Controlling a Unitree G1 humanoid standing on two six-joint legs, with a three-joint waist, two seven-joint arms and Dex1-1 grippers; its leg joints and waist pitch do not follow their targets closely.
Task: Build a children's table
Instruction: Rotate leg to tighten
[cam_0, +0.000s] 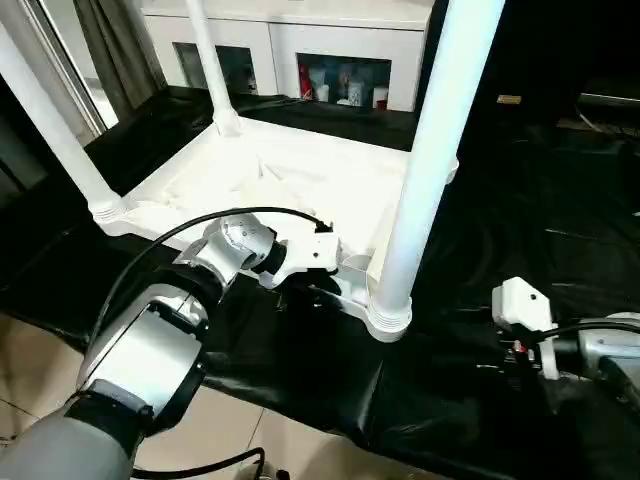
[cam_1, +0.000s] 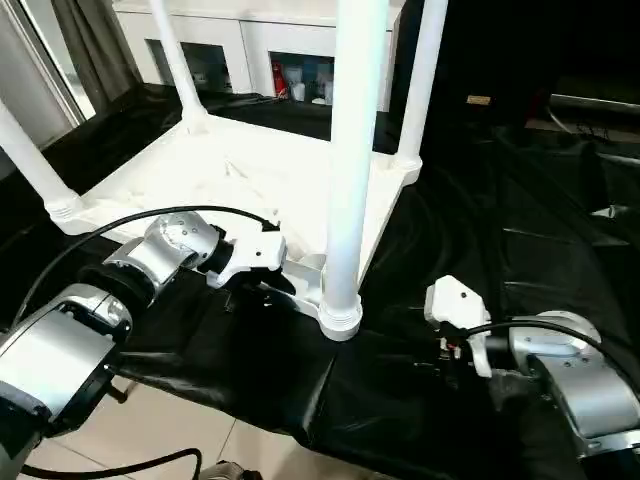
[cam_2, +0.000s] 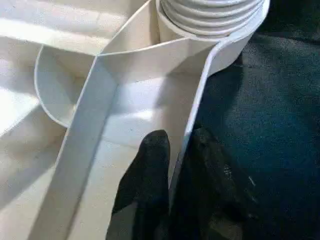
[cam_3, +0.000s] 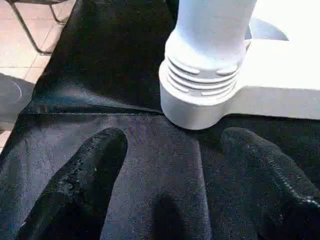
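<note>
Table top (cam_0: 300, 175) lies upside down on the black sheet (cam_0: 560, 200), ribbed underside up, four legs (cam_0: 432, 150) standing upright in the corner sockets.

Left hand (cam_2: 176, 165) is at the near rim of the top, just beside the nearest corner socket (cam_2: 212, 15). One black finger (cam_2: 147, 170) sits inside the rim wall, the other outside, the thin wall between them. Both fingers look pressed against the wall: clenched on the rim.

Right hand (cam_3: 172, 170) is low over the black sheet, near the base of the nearest leg but apart from it. Its fingers (cam_3: 85, 175) are spread wide, nothing between them but sheet: released, holding nothing.

White cabinet (cam_0: 300, 40) stands behind the worktop.
</note>
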